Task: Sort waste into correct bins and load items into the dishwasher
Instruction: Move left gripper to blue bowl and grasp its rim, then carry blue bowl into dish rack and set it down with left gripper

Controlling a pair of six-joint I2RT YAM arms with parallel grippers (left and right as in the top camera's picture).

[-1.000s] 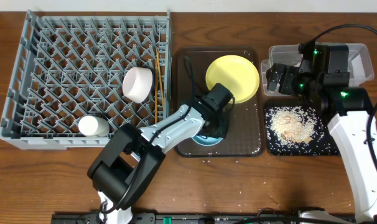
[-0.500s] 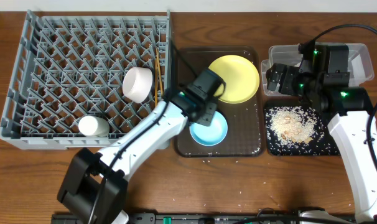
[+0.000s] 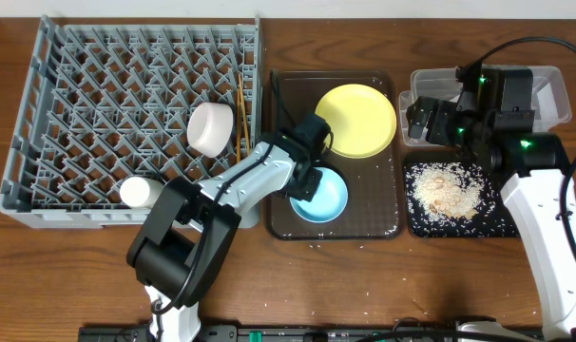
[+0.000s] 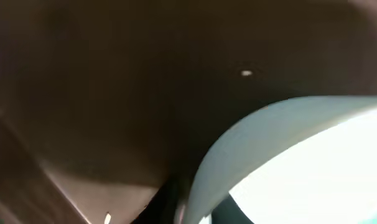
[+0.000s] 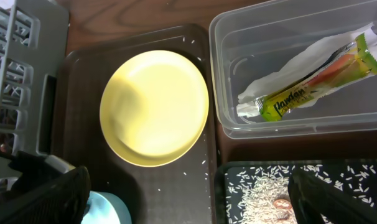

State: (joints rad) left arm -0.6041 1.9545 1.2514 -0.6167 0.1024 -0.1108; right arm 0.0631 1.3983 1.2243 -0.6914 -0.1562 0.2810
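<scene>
My left end effector (image 3: 302,181) gripped the blue bowl (image 3: 324,199) by its left rim on the tray (image 3: 375,224); the right end effector (image 3: 423,121) hung open. Next, I judged, came a lift leftward into the rack (image 3: 98,95).

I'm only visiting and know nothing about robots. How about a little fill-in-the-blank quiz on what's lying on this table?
The plate on the brown tray is ___. The bowl beside that plate is ___. The loose rice lies on a shallow tray coloured ___. In the grey rack lie a white bowl, a white cup and wooden ___.
Missing words: yellow; blue; black; chopsticks.
</scene>
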